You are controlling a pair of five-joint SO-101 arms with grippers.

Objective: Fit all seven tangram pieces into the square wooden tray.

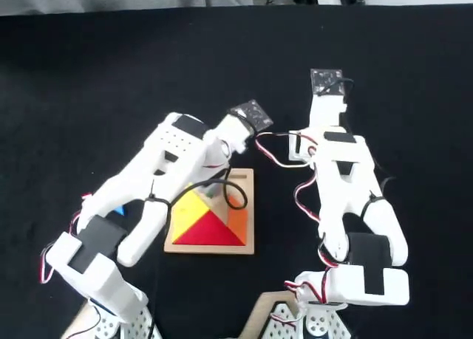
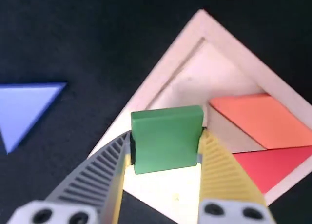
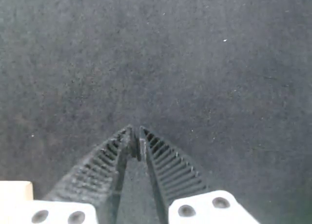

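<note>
Left jaws clamped on the green square (image 2: pixel 167 138), which we hold over the tray (image 2: pixel 202 19)'s bare corner beside the orange piece (image 2: pixel 263 121) (presumably its slot). Right jaws together, empty, over the counter (image 3: pixel 195 63) off the tray, out of the way.

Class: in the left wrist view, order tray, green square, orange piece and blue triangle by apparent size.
Tray
Green square and orange piece: look alike, the square nearer the camera
Blue triangle: smallest
</note>
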